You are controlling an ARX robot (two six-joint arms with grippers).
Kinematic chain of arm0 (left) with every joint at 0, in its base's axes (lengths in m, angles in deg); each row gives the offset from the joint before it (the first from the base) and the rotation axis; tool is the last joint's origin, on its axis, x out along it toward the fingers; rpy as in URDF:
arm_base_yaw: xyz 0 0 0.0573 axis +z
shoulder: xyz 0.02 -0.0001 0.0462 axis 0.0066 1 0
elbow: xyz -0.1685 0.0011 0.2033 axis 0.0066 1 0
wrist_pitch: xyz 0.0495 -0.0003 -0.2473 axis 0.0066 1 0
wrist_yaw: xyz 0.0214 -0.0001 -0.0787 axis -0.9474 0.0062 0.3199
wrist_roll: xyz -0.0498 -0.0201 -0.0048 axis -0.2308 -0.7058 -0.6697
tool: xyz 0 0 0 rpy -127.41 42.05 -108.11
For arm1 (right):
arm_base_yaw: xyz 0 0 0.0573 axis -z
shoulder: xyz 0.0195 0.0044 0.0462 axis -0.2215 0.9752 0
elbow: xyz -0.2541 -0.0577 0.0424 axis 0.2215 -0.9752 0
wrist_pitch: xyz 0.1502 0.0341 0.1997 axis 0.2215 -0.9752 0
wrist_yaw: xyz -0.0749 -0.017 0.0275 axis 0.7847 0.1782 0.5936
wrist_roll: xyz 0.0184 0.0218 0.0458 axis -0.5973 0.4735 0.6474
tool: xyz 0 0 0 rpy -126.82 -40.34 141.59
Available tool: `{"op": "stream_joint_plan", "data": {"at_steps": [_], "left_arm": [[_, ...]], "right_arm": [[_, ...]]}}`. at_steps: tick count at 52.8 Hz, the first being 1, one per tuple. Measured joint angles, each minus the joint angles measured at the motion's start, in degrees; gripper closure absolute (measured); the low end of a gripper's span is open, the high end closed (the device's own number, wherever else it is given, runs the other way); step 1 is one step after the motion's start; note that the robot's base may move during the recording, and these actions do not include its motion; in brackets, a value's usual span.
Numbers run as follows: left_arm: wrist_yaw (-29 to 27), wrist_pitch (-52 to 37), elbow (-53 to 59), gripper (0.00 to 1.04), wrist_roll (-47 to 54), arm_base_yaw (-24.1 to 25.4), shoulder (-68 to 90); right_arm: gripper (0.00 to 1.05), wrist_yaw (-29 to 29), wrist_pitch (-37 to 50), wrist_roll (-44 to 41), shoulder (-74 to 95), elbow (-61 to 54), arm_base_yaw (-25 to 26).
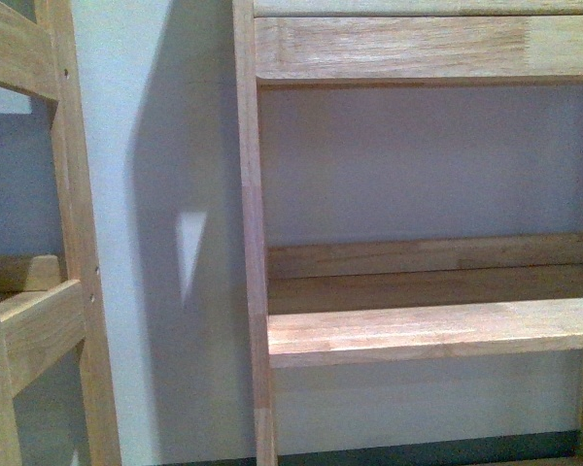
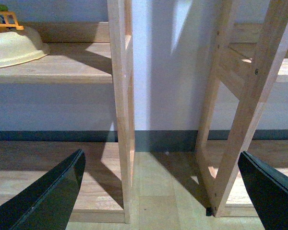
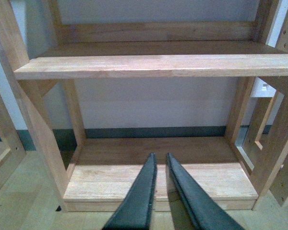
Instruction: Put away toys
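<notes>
Yellow-orange plush is nowhere on my feeds, so I cannot say where the toy sits. My left gripper hangs with its dark fingers spread wide and nothing between them, above pale floor, facing the gap between two wooden shelf units. A cream bowl-like item with an orange piece on top rests on a shelf there. My right gripper has its jaws almost together, holding nothing, aimed at the bottom board of a shelf. The front view shows bare wooden shelves against a pale wall.
</notes>
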Motion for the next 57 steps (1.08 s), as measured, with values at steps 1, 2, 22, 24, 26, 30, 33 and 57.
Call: {"op": "stream_joint_plan", "data": {"at_steps": [1,2,22,24,26,30,33,57], "left_arm": [[0.0,0.0,0.0,0.06,0.0,0.0,0.0],[0.0,0.0,0.0,0.06,0.0,0.0,0.0],[0.0,0.0,0.0,0.06,0.0,0.0,0.0],[0.0,0.0,0.0,0.06,0.0,0.0,0.0],[0.0,0.0,0.0,0.06,0.0,0.0,0.0],[0.0,0.0,0.0,0.06,0.0,0.0,0.0],[0.0,0.0,0.0,0.06,0.0,0.0,0.0],[0.0,0.0,0.0,0.06,0.0,0.0,0.0]], "right_arm": [[0.88,0.0,0.0,0.0,0.0,0.0,0.0],[0.86,0.0,0.0,0.0,0.0,0.0,0.0],[0.18,0.0,0.0,0.0,0.0,0.0,0.0],[0.11,0.0,0.0,0.0,0.0,0.0,0.0],[0.05,0.0,0.0,0.0,0.0,0.0,0.0],[0.07,0.0,0.0,0.0,0.0,0.0,0.0],[0.07,0.0,0.0,0.0,0.0,0.0,0.0],[0.07,0.0,0.0,0.0,0.0,0.0,0.0]]}}
